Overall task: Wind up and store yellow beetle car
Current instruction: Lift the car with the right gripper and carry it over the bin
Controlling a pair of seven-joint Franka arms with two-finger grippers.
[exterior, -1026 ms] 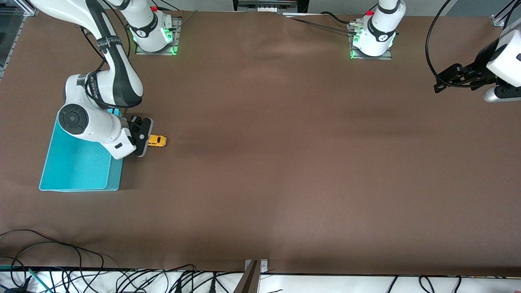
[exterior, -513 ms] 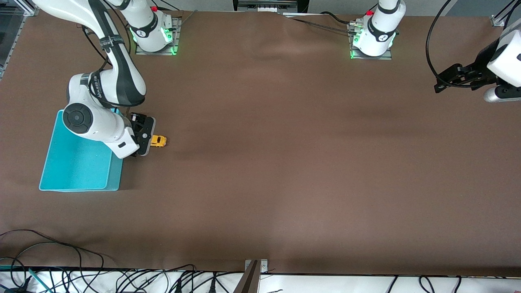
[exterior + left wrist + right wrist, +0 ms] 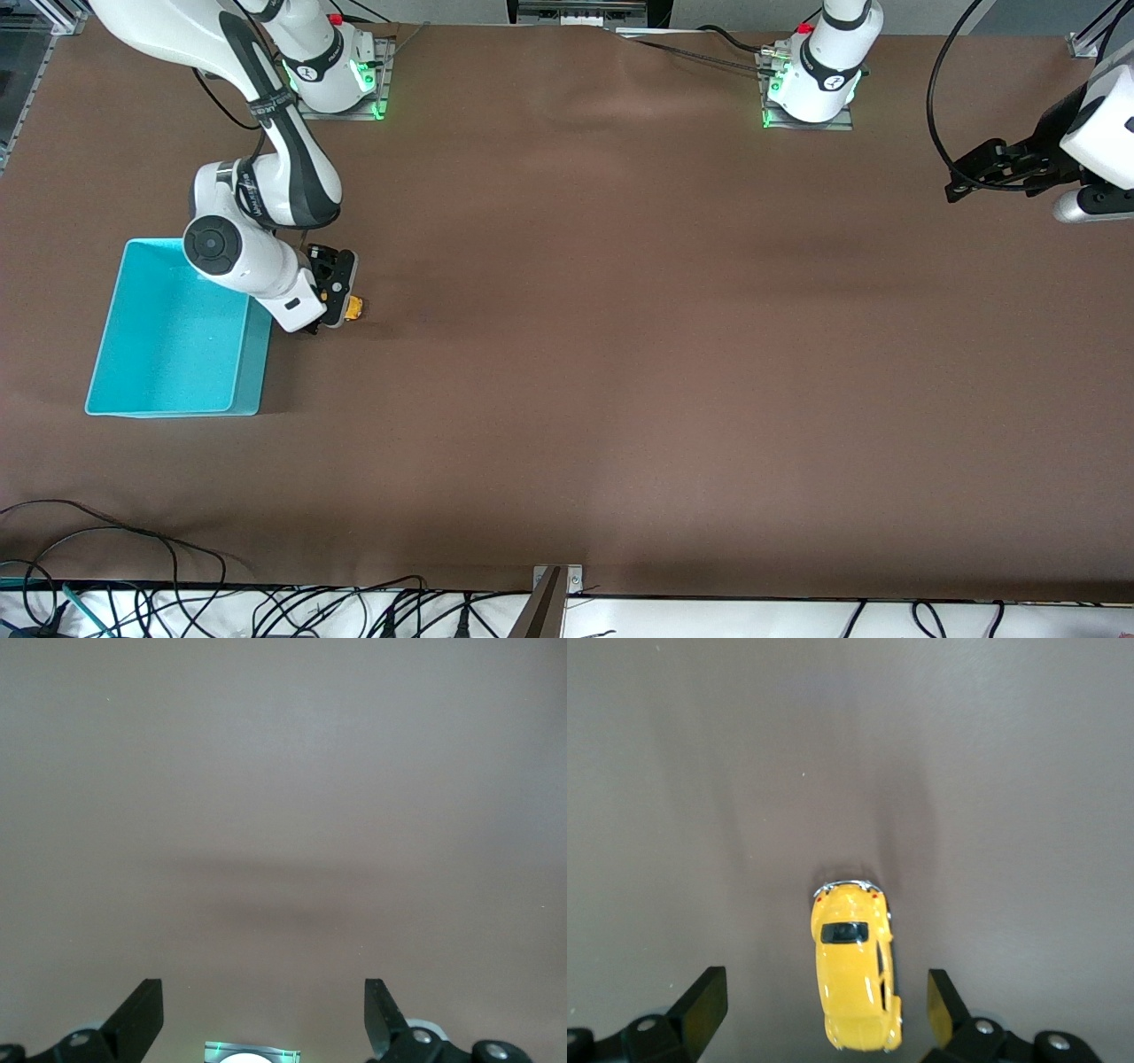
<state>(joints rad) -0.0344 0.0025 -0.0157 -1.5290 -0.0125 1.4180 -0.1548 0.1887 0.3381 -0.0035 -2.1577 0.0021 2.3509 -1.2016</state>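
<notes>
Right tool (image 3: pixel 824 1010) hung spread over the yellow beetle car (image 3: pixel 854 970), which sat on the counter (image 3: pixel 620 354) beside the turquoise bin (image 3: pixel 252 390). You parked the left tool (image 3: pixel 264 1014) spread, waiting.

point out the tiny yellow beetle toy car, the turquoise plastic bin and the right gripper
tiny yellow beetle toy car (image 3: pixel 852 979), right wrist view, roof
turquoise plastic bin (image 3: pixel 168 341), front view, bare floor
right gripper (image 3: pixel 824 1001), right wrist view, midway between open fingertips

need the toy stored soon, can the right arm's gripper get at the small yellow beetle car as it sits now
Probably yes: the right gripper hangs open directly over the small yellow beetle car, which sits on bare brown table between its fingertips, nothing blocking.
</notes>
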